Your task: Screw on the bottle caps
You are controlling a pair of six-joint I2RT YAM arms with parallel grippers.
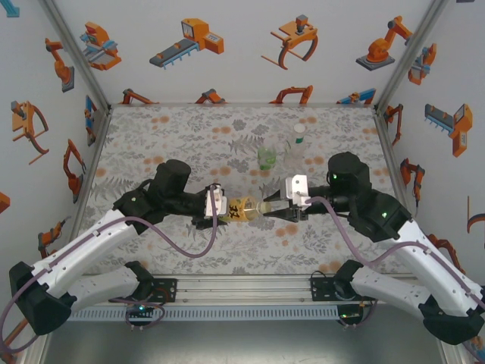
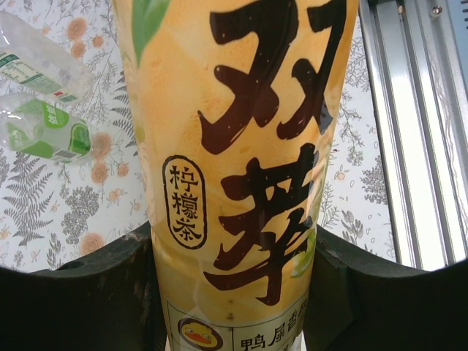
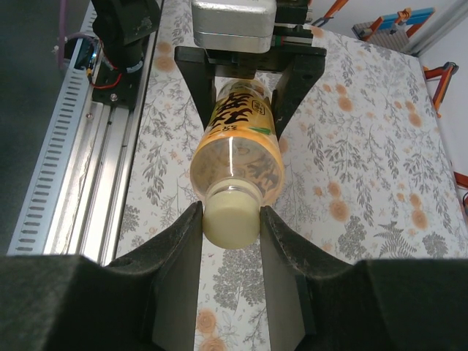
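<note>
You had the pale yellow-green cap [image 3: 232, 216], smooth and round, on the neck of the orange-labelled bottle [image 3: 238, 146], which lay horizontal. The right gripper [image 3: 230, 213] pinched this cap narrowly, and the left gripper [image 2: 234, 245] clamped the bottle's body. The top view gave you a green bottle [image 1: 267, 157] and a clear bottle [image 1: 297, 148] standing farther back; the right wrist view gave you the cap close.

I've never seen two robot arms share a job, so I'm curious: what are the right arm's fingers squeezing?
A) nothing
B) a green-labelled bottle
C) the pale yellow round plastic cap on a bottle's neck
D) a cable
C: in the right wrist view the right arm's fingers press both sides of the pale yellow round plastic cap on the orange-labelled clear plastic bottle, whose body the left arm's fingers hold.
</note>
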